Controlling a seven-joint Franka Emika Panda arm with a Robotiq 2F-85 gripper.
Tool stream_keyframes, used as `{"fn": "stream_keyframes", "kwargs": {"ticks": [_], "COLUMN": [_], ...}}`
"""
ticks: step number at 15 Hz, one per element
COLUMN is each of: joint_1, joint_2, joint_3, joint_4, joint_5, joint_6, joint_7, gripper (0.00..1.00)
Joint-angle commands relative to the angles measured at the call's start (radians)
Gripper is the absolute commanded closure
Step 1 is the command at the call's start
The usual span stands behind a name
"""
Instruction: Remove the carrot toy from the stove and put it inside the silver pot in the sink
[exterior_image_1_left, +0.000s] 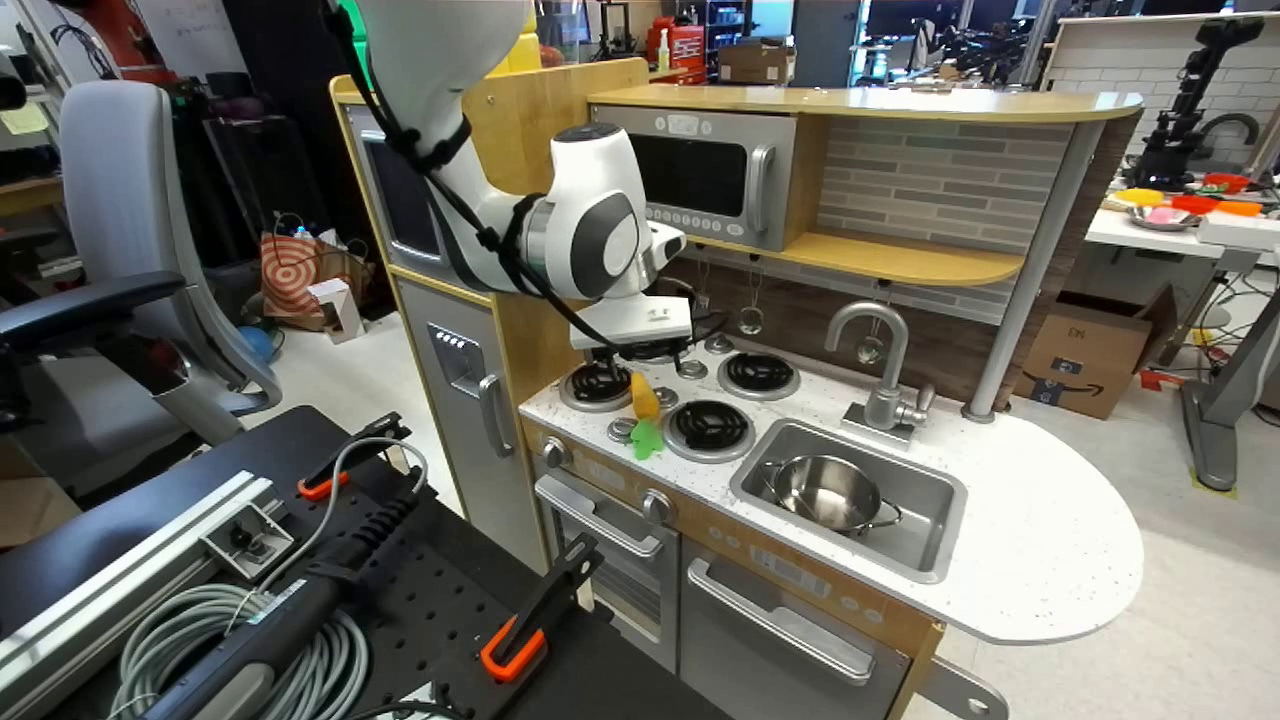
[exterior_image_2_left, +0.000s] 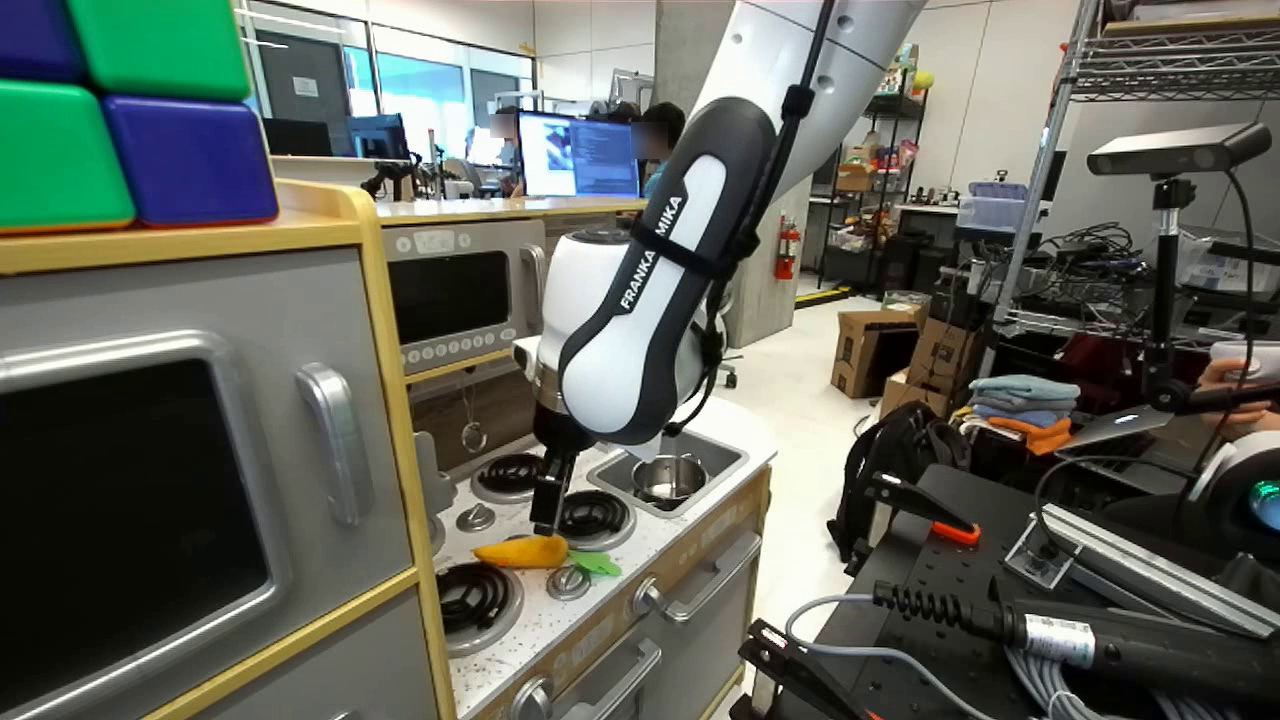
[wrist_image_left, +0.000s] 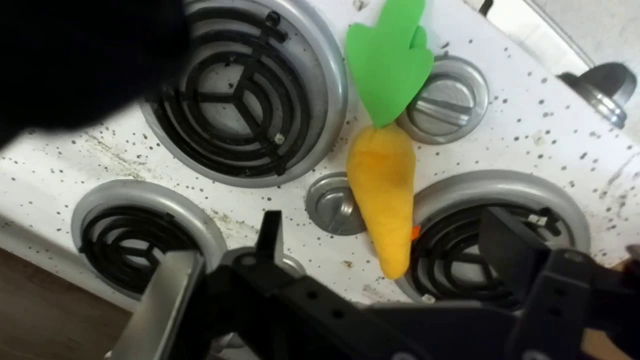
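- Jaws: centre of an exterior view, over the stove (exterior_image_1_left: 692, 391); the lower half of the wrist view shows them wide apart, holding nothing, with the thin end of the carrot (wrist_image_left: 382, 175) between them in that picture;
- Carrot: centre of the exterior frame, lying on the stove among the burners (exterior_image_1_left: 711, 428); whether the jaws touch it, I cannot tell; the grasp looks to be the step in hand, not yet made;
- Stove: centre, spreading rightward; the removal is not done; closing on the carrot and lifting it are left;
- Pot (exterior_image_1_left: 828, 492): right of centre, sitting in the sink (exterior_image_1_left: 920, 545); no carrot visible in it, so carrying rightward and placing are left too.
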Motion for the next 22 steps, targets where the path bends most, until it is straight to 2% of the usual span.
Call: {"fn": "stream_keyframes", "kwargs": {"ticks": [1, 2, 3, 4, 7, 14, 22], "joint_1": [-0.126, -0.134, -0.112, -0.112, -0.052, -0.021, -0.056], "joint_2": [0.006, 0.016, 0.049, 0.072, 0.132, 0.240, 0.300], "joint_3": [0.139, 0.153, 0.142, 0.145, 0.079, 0.049, 0.078], "joint_4": [0.031, 0.041, 0.060, 0.073, 0.112, 0.223, 0.310], "joint_5": [-0.063, -0.060, -0.013, 0.004, -0.020, -0.014, 0.006], "joint_6": [-0.133, -0.151, -0.039, 0.020, 0.162, 0.163, 0.086], "joint_7": [-0.161, -0.185, -0.100, -0.069, 0.016, 0.086, 0.130], "gripper": [0.00, 0.00, 0.00, 0.00, 0.00, 0.00, 0.02]}}
